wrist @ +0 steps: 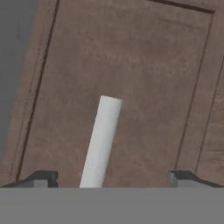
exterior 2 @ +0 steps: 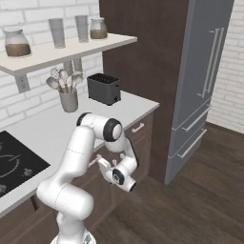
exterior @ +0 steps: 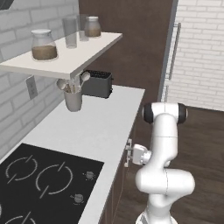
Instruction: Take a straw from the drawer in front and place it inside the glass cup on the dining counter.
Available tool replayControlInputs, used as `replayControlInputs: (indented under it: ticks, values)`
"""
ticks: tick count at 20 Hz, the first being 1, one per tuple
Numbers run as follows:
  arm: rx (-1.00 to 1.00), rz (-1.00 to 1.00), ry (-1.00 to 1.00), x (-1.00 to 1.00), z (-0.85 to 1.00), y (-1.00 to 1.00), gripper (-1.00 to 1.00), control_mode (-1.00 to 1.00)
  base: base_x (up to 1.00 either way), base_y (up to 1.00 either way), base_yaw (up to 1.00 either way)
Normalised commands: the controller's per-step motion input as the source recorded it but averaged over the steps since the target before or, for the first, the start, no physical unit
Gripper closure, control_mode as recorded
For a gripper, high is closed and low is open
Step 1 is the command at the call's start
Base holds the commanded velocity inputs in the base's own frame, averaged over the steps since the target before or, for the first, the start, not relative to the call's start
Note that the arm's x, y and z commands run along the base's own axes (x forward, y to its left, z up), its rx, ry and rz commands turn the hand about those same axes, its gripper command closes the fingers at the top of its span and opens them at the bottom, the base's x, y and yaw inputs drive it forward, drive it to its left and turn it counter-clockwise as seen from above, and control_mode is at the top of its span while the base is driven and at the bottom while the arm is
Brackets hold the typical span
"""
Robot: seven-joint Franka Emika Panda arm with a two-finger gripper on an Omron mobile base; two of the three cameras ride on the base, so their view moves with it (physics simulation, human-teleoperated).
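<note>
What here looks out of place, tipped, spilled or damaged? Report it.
Nothing stands out. The jars and glasses stand upright on the shelf, the utensil holder and toaster sit square on the counter, and the drawer is shut. The open end effector faces its white handle.

text: none legible | labels: none | brands, numbers: none

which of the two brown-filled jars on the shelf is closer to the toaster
The smaller jar at the shelf's far end, directly above the toaster; the bigger jar sits at the near end.
</note>
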Motion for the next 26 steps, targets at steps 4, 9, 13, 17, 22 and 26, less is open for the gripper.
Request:
replayControlInputs:
  ticks: [4, 9, 13, 17, 22, 26]
  values:
    - [-0.06, 0.0, 0.0, -0.01, 0.0, 0.2, -1.0, -1.0, 0.0, 0.0, 0.0]
    - [-0.05, 0.0, 0.0, 0.0, 0.0, 0.24, -1.0, -1.0, 0.0, 0.0, 0.0]
    - [-0.02, 0.0, 0.0, 0.08, 0.0, 0.33, -1.0, -1.0, 0.0, 0.0, 0.0]
    - [0.0, 0.0, 0.0, 0.26, -0.03, 0.41, 1.0, -1.0, 0.0, 0.0, 0.0]
    - [0.0, 0.0, 0.0, 0.08, -0.01, 0.11, 1.0, -1.0, 0.0, 0.0, 0.0]
    - [0.04, 0.0, -0.01, -0.37, 0.0, -0.51, 1.0, -1.0, 0.0, 0.0, 0.0]
